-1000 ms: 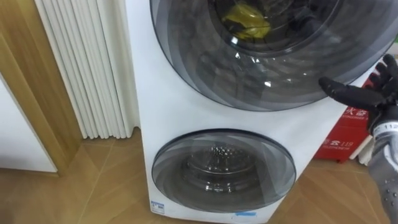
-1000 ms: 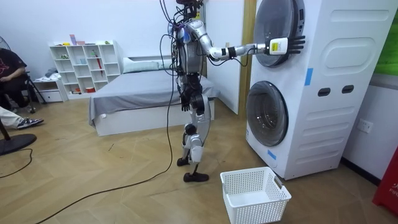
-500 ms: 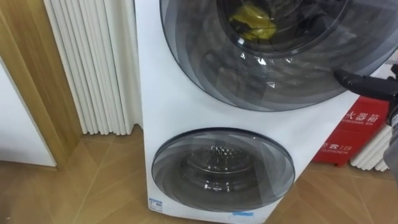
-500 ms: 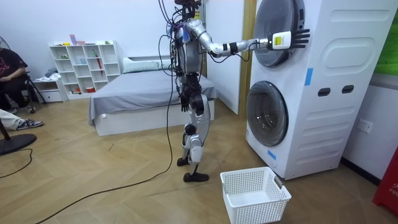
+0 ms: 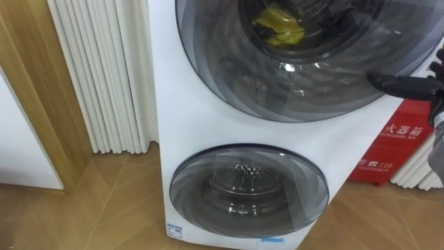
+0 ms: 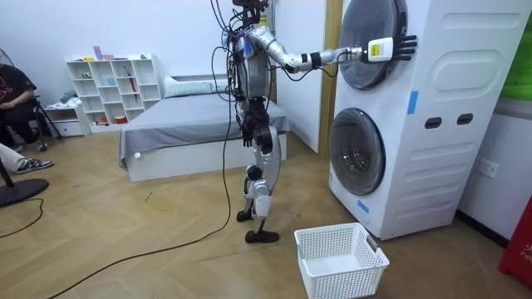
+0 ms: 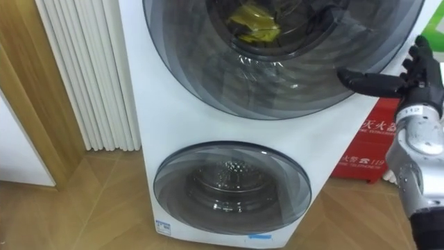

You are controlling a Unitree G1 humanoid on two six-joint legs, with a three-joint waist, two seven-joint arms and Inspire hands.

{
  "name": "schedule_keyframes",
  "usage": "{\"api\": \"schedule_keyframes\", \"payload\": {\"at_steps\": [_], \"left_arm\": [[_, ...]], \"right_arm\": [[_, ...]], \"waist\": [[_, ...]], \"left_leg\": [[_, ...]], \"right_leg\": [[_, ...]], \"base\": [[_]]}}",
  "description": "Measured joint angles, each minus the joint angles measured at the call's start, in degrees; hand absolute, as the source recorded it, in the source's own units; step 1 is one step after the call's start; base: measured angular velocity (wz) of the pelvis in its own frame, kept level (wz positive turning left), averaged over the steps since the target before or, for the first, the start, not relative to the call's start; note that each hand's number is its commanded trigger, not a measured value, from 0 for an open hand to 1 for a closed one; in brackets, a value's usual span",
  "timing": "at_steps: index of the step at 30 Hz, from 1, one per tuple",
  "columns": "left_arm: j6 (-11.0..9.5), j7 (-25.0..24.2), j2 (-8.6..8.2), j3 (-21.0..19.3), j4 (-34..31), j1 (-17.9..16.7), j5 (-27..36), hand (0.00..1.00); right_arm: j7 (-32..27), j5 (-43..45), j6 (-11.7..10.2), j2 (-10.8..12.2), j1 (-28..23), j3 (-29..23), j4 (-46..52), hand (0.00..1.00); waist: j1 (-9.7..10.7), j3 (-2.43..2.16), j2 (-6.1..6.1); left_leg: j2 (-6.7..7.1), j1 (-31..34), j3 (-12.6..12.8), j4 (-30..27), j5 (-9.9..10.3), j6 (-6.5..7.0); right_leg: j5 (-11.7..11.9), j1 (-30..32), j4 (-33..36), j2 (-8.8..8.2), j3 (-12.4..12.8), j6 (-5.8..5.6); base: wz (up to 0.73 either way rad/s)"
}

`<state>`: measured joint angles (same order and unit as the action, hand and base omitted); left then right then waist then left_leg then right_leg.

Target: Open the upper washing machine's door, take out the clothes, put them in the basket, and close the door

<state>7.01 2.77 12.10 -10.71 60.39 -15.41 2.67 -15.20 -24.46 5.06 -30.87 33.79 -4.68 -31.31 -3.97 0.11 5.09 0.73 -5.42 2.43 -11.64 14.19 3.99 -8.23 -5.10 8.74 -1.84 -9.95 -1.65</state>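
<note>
Clothes [image 5: 277,24], where are they?
Something yellow, lying behind the closed upper door [image 5: 277,90] of the washing machine [image 5: 173,125].
And the right robot hand [image 7: 420,76]?
Open, fingers straight, at the door's right edge.

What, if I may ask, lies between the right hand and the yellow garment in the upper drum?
The shut upper door of tinted glass; both eye views show the yellow garment behind it and the right hand outside.

even light (glints on door [image 5: 291,76])
</note>
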Motion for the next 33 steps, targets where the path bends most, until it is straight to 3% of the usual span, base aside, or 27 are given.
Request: {"api": "schedule_keyframes", "payload": {"at_steps": [2, 4, 27, 33], "left_arm": [[0.0, 0.0, 0.13, 0.0, 0.0, 0.0, 0.0, 0.00], [0.1, 0.0, 0.22, 0.3, 0.0, -0.1, -0.2, 0.00], [0.1, -2.2, 2.12, 3.3, 0.5, 0.5, -0.7, 0.00], [-1.0, -2.3, 2.23, 4.2, 0.6, 0.4, -0.7, 0.00]], "right_arm": [[0.7, -0.2, 0.0, 0.0, 0.0, 0.0, 0.0, 0.00], [1.2, -1.9, 0.1, 0.0, 0.0, 0.0, 0.0, 0.00], [5.3, 5.8, 0.1, -0.8, 0.0, 3.4, 1.5, 0.00], [6.2, 6.0, 0.1, -0.8, -1.1, 3.4, 3.9, 0.00]], "waist": [[0.1, 0.24, 0.46], [0.3, 0.16, 0.77], [0.4, 0.07, 0.72], [0.6, -0.02, 0.48]], "left_leg": [[0.00, 0.1, -0.1, 0.0, 0.0, 0.00], [0.00, 0.3, -0.2, 0.0, 0.0, 0.00], [-0.32, 0.8, 0.3, 0.1, 0.1, -0.13], [-0.34, 0.6, 0.3, 0.0, 0.1, -0.13]], "right_leg": [[0.0, 0.0, 0.0, -0.01, -0.1, 0.00], [0.0, 0.1, 0.0, -0.06, -0.5, 0.00], [0.3, 1.4, 0.1, 0.31, -1.0, 0.53], [0.3, 1.3, 0.0, 0.34, -1.0, 0.53]], "base": [[0.02], [0.02], [-0.04], [-0.03]]}}
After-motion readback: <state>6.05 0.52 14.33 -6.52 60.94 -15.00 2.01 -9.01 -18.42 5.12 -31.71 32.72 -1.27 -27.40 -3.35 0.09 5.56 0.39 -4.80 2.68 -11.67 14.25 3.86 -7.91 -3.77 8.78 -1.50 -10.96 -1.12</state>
